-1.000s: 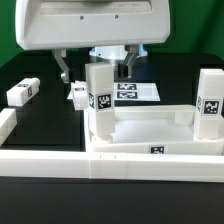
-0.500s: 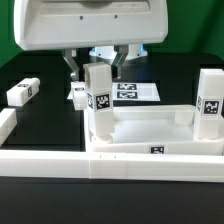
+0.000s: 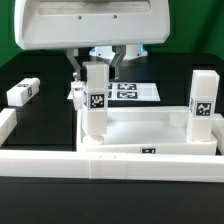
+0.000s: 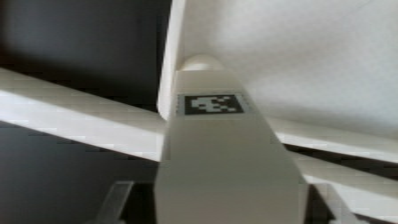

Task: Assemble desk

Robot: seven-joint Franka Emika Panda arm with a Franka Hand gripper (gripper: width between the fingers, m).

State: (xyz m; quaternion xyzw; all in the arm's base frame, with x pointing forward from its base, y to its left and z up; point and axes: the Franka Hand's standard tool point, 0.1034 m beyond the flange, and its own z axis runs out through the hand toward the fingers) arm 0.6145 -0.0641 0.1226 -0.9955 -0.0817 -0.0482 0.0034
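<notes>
The white tray-like tabletop lies against the front rail. One white tagged leg stands upright in its corner on the exterior view's left, and a second leg stands in the corner on the right. My gripper hangs over the first leg with a finger on each side of its top. In the wrist view the leg fills the space between the fingers of the gripper. The jaws are closed on it.
A loose tagged leg lies on the black table at the exterior view's left. Another small leg sits just behind the standing one. The marker board lies behind the tabletop. A long white border rail runs along the front.
The fingers have drawn closer together around the leg's top. The tabletop with both legs has shifted toward the exterior view's left, and the gripped-side leg now stands straighter.
</notes>
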